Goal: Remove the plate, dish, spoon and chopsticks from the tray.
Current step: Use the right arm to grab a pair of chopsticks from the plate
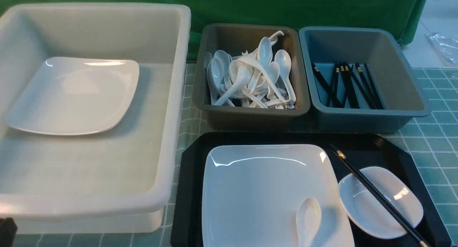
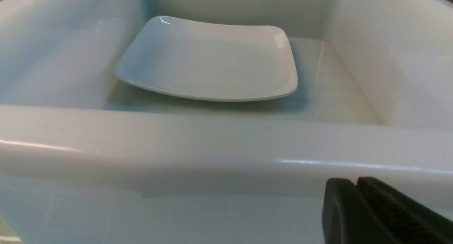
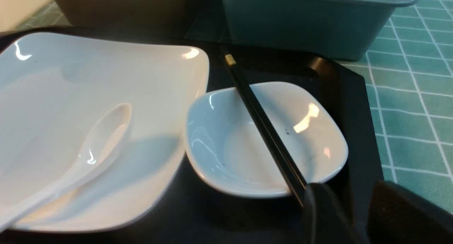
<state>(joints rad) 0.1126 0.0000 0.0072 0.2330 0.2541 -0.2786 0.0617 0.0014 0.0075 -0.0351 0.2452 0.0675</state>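
My right gripper (image 3: 348,198), jaws parted, hangs by slick, stiff chopsticks (image 3: 262,123) bridging the dish (image 3: 230,148); I'd pinch their overhanging tips. Left gripper (image 2: 354,183) closed, empty.

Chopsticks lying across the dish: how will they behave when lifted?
The chopsticks look thin, rigid and glossy: probably light but slippery. Two loose sticks bridging the dish rim, so one may roll or separate. Held near one end, they would likely pivot downward.
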